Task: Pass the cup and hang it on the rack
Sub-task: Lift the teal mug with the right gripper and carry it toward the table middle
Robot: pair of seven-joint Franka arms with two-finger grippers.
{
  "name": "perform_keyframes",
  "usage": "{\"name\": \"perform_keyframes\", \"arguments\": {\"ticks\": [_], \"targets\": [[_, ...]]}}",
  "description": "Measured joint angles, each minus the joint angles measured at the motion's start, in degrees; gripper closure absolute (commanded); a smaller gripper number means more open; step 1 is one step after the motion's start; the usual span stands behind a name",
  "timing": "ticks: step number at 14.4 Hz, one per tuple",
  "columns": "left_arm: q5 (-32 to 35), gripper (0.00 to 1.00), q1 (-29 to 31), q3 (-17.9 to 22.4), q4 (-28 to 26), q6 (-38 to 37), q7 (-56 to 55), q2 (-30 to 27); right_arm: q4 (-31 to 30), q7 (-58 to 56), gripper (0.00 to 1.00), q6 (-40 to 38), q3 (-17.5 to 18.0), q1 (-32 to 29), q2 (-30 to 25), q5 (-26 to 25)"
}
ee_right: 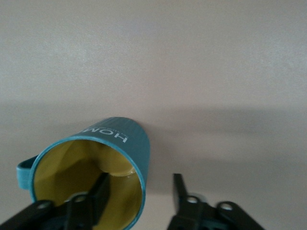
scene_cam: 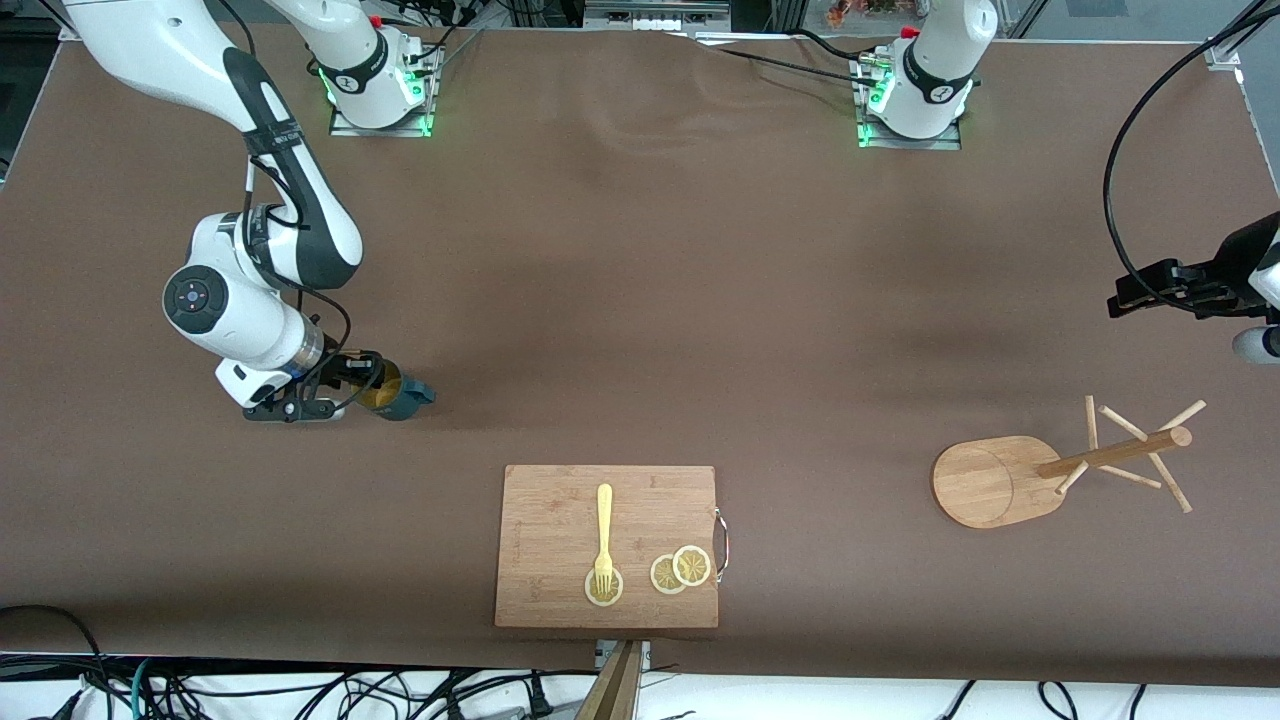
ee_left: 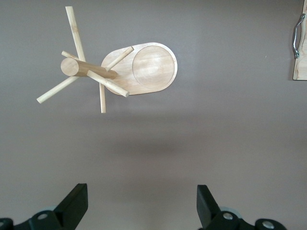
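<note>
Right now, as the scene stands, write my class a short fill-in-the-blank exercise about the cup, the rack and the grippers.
1. The right gripper has one finger inside the ____ and one outside its wall.
2. The rack stands toward the ____ arm's end of the table.
3. On the cutting board, the fork rests its tines on a lemon ____.
4. The left gripper hangs ____ near the rack.

Missing words: cup; left; slice; open

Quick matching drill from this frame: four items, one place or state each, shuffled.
1. cup
2. rack
3. fork
4. left gripper

A. tines on a lemon slice, on the cutting board
B. open, hovering above the mug tree
C. right gripper straddles its wall
D. stands toward the left arm's end of the table

Pairs: 1-C, 2-D, 3-A, 4-B
</note>
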Motion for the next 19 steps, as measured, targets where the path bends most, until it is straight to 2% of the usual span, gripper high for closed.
{"name": "perform_keyframes", "arguments": {"ticks": [3, 5, 12, 19], "targets": [[-0.92, 0.00, 0.39, 0.00, 0.02, 0.00, 0.00, 0.04, 0.00, 0.16, 0.90, 0.36, 0.00, 0.00, 0.67, 0.02], [-2.33, 0.00, 0.96, 0.01, 0.02, 0.00, 0.00, 0.13, 0.03, 1.07, 1.00, 0.46, 0.01, 0.01, 0.87, 0.02], [-2.65, 0.00, 1.26, 0.02, 0.04, 0.00, 0.00, 0.21, 1.92, 6.23, 1.00, -0.07, 0.53, 3.55, 0.98, 0.03], [-2.66, 0.00, 1.26, 0.02, 0.06, 0.00, 0.00, 0.21, 17.92, 26.06, 1.00, -18.07, 1.05, 17.59, 1.39, 0.24]]}}
